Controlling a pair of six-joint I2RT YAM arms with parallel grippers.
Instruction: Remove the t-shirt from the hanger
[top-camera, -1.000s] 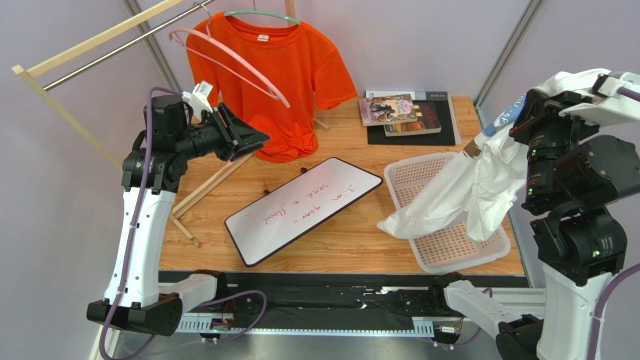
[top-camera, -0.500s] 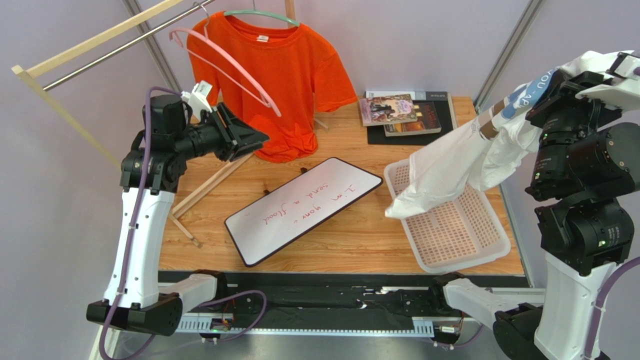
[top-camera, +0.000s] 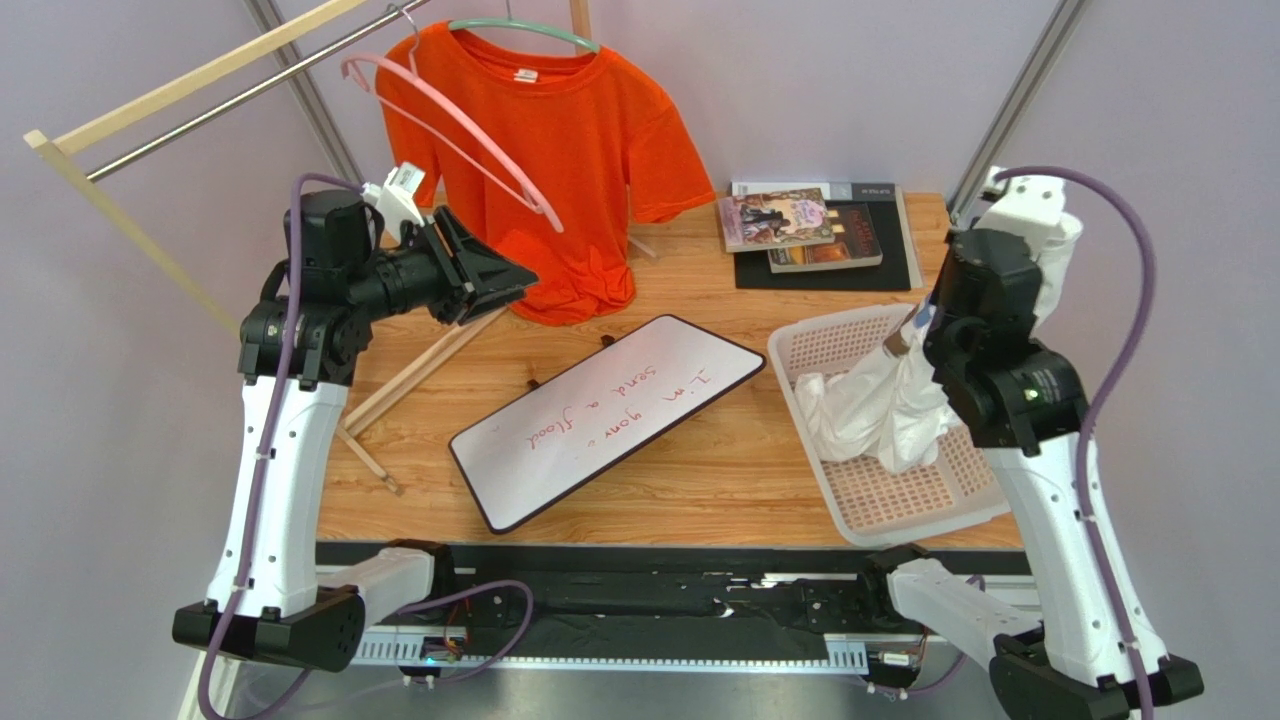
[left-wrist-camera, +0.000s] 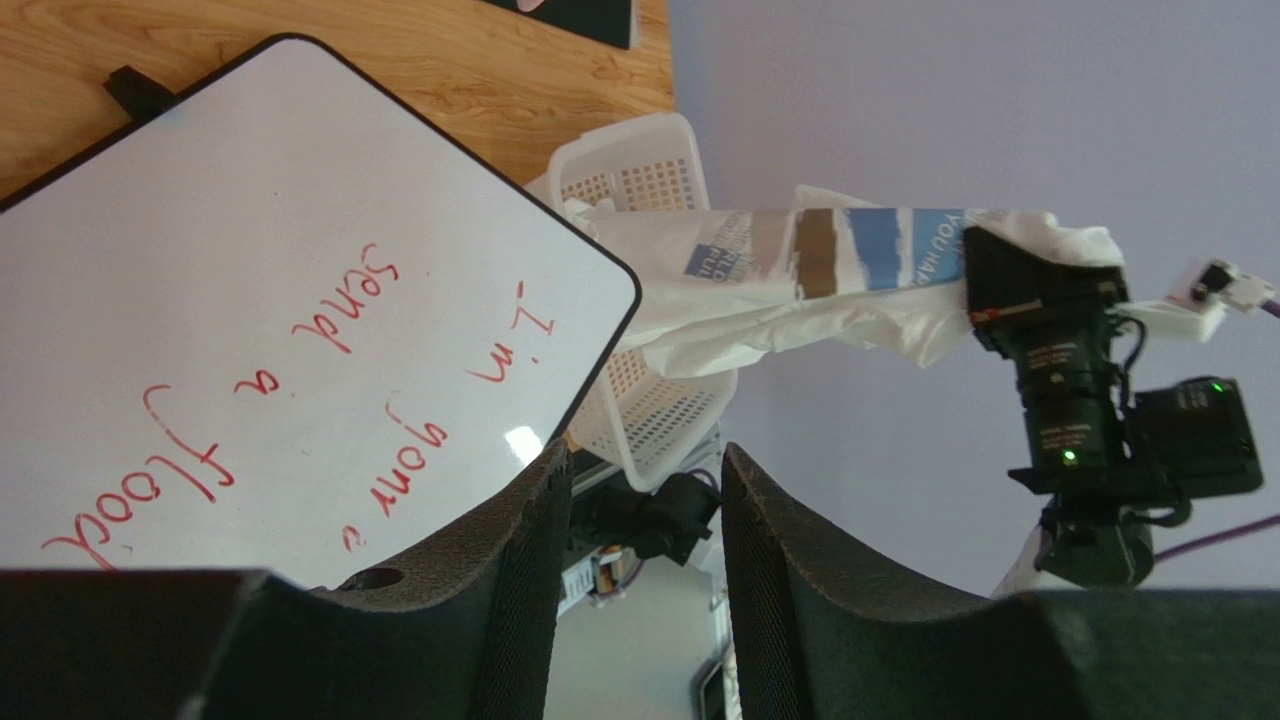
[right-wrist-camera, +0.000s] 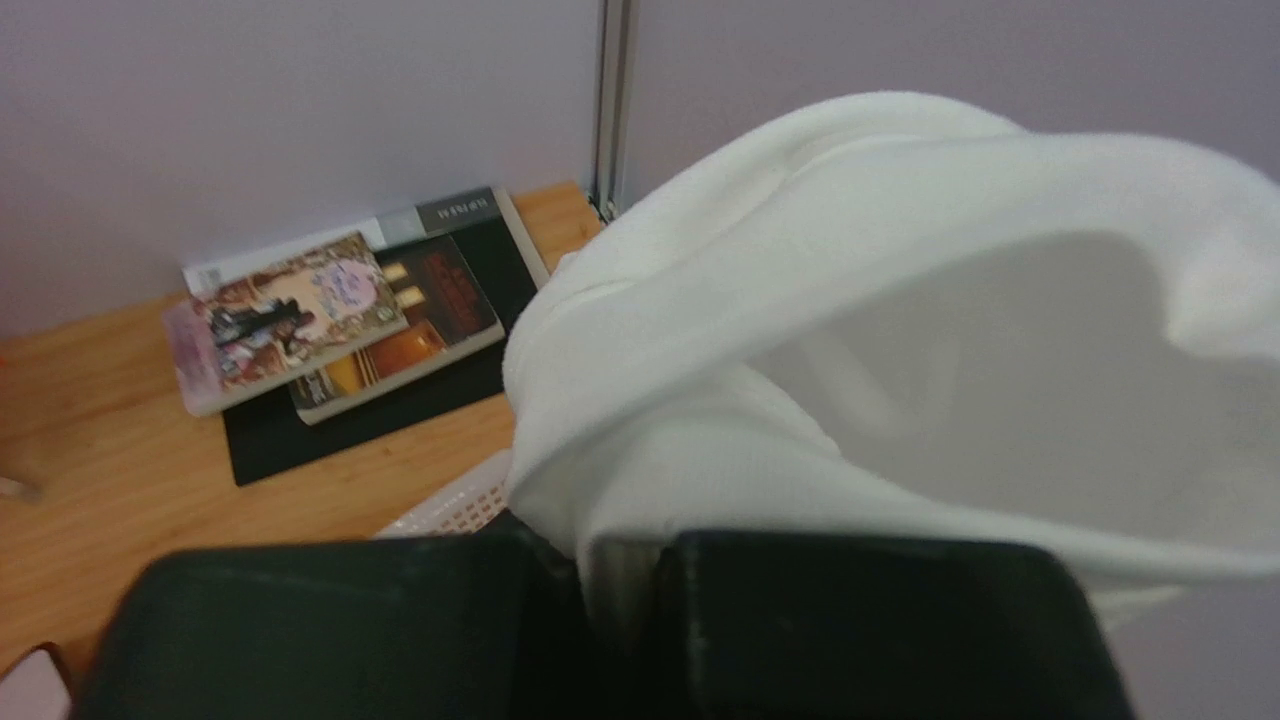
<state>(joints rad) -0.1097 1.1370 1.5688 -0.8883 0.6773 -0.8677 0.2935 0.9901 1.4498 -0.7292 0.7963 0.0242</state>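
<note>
A white t-shirt (top-camera: 879, 413) with a blue and brown print hangs from my right gripper (top-camera: 914, 333) and bunches into the white basket (top-camera: 962, 518). The right gripper (right-wrist-camera: 624, 548) is shut on a fold of the white t-shirt (right-wrist-camera: 902, 300). An empty pink hanger (top-camera: 451, 128) hangs on the rack at the back left. An orange t-shirt (top-camera: 571, 165) hangs there on a green hanger (top-camera: 519, 27). My left gripper (top-camera: 504, 282) is open and empty beside the orange shirt's lower hem. The left wrist view shows its open fingers (left-wrist-camera: 526, 540) and the white t-shirt (left-wrist-camera: 812, 278) far off.
A whiteboard (top-camera: 601, 413) with red writing lies in the table's middle, also in the left wrist view (left-wrist-camera: 271, 300). Books (top-camera: 812, 225) on a black mat lie at the back right. A wooden rack (top-camera: 150, 105) stands at the left.
My right arm has swung down and in, lowering the white t-shirt from mid-air into the basket. The pink hanger has swayed slightly. The left arm has not moved.
</note>
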